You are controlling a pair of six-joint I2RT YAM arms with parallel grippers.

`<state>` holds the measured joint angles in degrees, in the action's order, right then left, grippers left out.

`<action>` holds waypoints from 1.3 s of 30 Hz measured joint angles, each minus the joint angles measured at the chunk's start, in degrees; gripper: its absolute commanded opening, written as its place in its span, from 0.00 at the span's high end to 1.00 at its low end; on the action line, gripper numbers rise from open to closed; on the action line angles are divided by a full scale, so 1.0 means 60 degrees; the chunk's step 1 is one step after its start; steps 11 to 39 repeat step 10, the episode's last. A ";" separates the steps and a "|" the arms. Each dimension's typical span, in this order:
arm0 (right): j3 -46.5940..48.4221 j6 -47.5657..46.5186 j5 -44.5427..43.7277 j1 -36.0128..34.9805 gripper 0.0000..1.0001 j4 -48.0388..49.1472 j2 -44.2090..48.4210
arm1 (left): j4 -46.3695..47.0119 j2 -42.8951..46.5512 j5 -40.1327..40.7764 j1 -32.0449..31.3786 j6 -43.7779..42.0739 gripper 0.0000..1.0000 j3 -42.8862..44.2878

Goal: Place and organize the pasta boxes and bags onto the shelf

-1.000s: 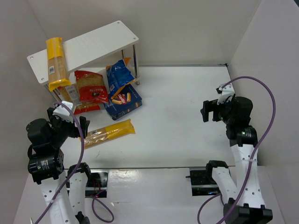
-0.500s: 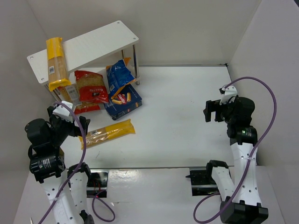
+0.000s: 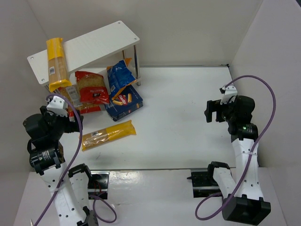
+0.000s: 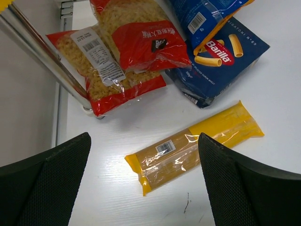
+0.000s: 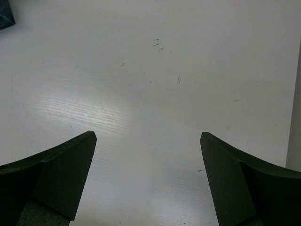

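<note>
Two spaghetti packs point(image 3: 55, 61) point(image 3: 108, 134); two red bags point(image 4: 141, 37) point(image 4: 94, 84)

From above, the shelf point(image 3: 94, 42) board hides its rear legs, and the upper red bag point(image 3: 91, 88) covers most of the lower red bag point(image 3: 89, 109). The left wrist view cuts the blue bag point(image 4: 207, 14) and upper red bag off at its top edge. The right wrist view catches only a corner of the dark-blue box point(image 5: 3, 12).

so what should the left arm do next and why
Probably lower the open left gripper onto the yellow pack lying flat on the table: it is to the right of the gripper, apart from the other packs.
</note>
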<state>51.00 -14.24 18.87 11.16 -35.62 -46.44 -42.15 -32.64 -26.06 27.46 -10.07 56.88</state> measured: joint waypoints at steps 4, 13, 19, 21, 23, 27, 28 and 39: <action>0.0000 -0.0036 0.0029 0.0000 0.00 -0.0004 -0.0091 | 0.0040 -0.0047 0.0124 0.0015 0.0004 0.00 0.0000; 0.0000 -0.0106 0.0076 0.0000 0.00 -0.0004 -0.0087 | 0.0044 -0.0047 0.0178 0.0018 0.0007 0.00 0.0000; 0.0000 -0.0106 0.0076 0.0000 0.00 -0.0004 -0.0087 | 0.0044 -0.0047 0.0178 0.0018 0.0007 0.00 0.0000; 0.0000 -0.0106 0.0076 0.0000 0.00 -0.0004 -0.0087 | 0.0044 -0.0047 0.0178 0.0018 0.0007 0.00 0.0000; 0.0000 -0.0106 0.0076 0.0000 0.00 -0.0004 -0.0087 | 0.0044 -0.0047 0.0178 0.0018 0.0007 0.00 0.0000; 0.0000 -0.0106 0.0076 0.0000 0.00 -0.0004 -0.0087 | 0.0044 -0.0047 0.0178 0.0018 0.0007 0.00 0.0000; 0.0000 -0.0106 0.0076 0.0000 0.00 -0.0004 -0.0087 | 0.0044 -0.0047 0.0178 0.0018 0.0007 0.00 0.0000; 0.0000 -0.0106 0.0076 0.0000 0.00 -0.0004 -0.0087 | 0.0044 -0.0047 0.0178 0.0018 0.0007 0.00 0.0000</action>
